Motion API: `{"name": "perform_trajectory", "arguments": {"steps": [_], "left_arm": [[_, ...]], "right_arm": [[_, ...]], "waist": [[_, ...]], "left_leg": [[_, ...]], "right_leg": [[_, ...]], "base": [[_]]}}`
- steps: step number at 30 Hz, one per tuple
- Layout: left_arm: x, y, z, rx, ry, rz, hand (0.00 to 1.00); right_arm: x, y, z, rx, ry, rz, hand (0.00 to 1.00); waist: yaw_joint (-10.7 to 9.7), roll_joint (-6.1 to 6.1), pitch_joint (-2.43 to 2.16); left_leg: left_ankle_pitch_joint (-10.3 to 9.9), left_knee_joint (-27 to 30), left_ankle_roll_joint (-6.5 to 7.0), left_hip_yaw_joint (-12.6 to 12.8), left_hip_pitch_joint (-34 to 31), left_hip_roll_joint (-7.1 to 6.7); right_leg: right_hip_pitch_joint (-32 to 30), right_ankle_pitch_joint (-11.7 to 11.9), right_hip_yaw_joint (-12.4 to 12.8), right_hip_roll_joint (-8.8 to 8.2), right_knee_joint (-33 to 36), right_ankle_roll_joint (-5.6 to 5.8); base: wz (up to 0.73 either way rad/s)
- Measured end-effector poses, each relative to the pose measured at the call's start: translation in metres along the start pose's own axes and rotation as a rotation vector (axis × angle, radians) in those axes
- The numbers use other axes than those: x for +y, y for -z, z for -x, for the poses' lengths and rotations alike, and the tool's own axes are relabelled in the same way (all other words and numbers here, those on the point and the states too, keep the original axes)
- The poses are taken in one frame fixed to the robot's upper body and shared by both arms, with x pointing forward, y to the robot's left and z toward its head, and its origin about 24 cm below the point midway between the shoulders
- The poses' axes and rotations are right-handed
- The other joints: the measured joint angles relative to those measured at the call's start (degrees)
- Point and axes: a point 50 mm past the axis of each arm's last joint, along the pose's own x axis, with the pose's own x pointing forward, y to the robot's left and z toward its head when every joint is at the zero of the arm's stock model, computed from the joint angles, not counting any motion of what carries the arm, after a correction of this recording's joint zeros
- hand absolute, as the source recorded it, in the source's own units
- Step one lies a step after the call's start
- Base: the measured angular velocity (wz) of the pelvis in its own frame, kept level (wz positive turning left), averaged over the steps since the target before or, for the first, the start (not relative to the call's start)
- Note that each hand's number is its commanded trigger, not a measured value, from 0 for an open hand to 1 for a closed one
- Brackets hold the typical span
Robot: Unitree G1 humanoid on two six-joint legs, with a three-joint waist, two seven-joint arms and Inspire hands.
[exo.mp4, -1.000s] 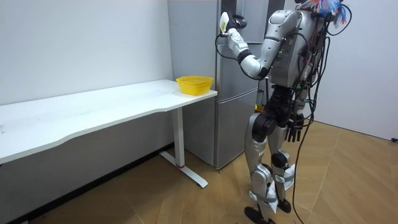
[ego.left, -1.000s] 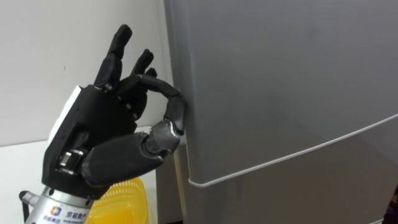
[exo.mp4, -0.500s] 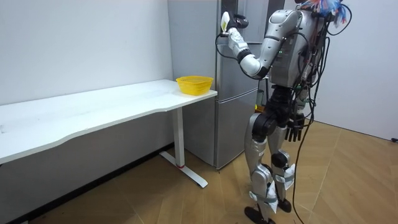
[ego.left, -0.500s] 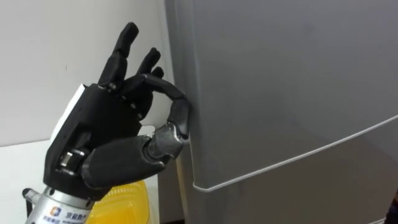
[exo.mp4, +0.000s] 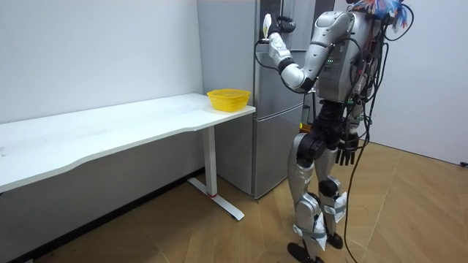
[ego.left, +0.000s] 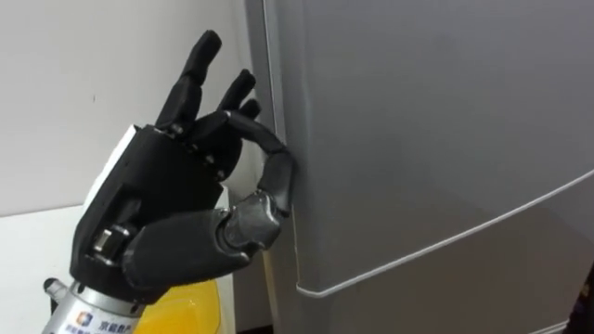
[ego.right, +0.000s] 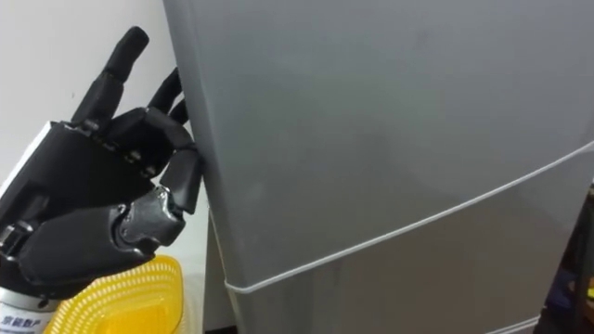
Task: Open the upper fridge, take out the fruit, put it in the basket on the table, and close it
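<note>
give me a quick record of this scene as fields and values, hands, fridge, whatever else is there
robot: stands facing the fridge, by the table's end
left hand: raised at the upper door, one finger curled onto its left edge, others straight
right hand: hangs at its side, fingers relaxed
upper door: just starting to open
lower door: shut, thin seam above it
yellow basket: on the white table, at the end nearest the fridge
item retrieved: none in either hand

The fridge (ego.left: 418,139) is standing just beside the desk (exo.mp4: 110,128). A basket (exo.mp4: 228,98) is sitting on the desk's end by the fridge. The left robot hand (ego.left: 176,204) is touching the fridge's left edge.
</note>
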Motion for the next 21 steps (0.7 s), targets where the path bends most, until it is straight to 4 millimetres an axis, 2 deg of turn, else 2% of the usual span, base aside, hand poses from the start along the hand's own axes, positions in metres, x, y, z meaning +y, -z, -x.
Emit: {"name": "perform_trajectory", "arguments": {"steps": [8, 12, 17, 19, 21], "left_arm": [[-0.012, 0.001, -0.002, -0.034, 0.126, 0.134, 0.0], [-0.02, -0.002, -0.011, -0.067, 0.213, 0.165, 0.0], [-0.037, -0.005, -0.026, -0.103, 0.347, 0.19, 0.0], [-0.04, -0.004, -0.028, -0.101, 0.372, 0.195, 0.0], [-0.04, -0.002, -0.028, -0.088, 0.376, 0.197, 0.0]], "right_arm": [[-0.003, 0.002, 0.0, 0.005, 0.017, -0.002, 0.0], [-0.006, 0.002, 0.001, 0.003, 0.026, -0.001, 0.0], [-0.01, 0.001, 0.002, -0.006, 0.047, 0.0, 0.0], [-0.011, 0.001, 0.002, -0.007, 0.055, -0.005, 0.0], [-0.014, 0.002, 0.002, -0.004, 0.065, -0.004, 0.0]], "waist": [[-0.1, 0.19, -0.07], [-0.1, 0.21, -0.07], [-0.8, 0.65, -0.36], [-1.5, 0.62, -0.23], [-1.7, 1.11, -0.1]], "left_leg": [[0.0, 0.1, 0.12, 0.4, -0.9, 0.0], [0.0, 0.0, 0.12, 1.1, -0.9, 0.07], [0.0, 0.0, 0.14, 1.9, -0.7, 0.09], [0.0, 0.0, 0.14, 2.2, -0.4, 0.08], [0.0, -0.1, 0.13, 2.8, 0.4, 0.07]], "right_leg": [[-1.4, 0.0, 1.2, 0.08, 0.3, 0.04], [-1.6, 0.0, 1.5, 0.1, 0.8, 0.05], [-1.8, 0.0, 2.7, 0.21, 0.9, 0.06], [-1.7, 0.0, 2.8, 0.27, 0.9, 0.05], [-1.4, 0.0, 3.1, 0.37, 0.8, 0.04]], "base": [[-0.02], [-0.09], [-0.12], [-0.07], [-0.12]]}}
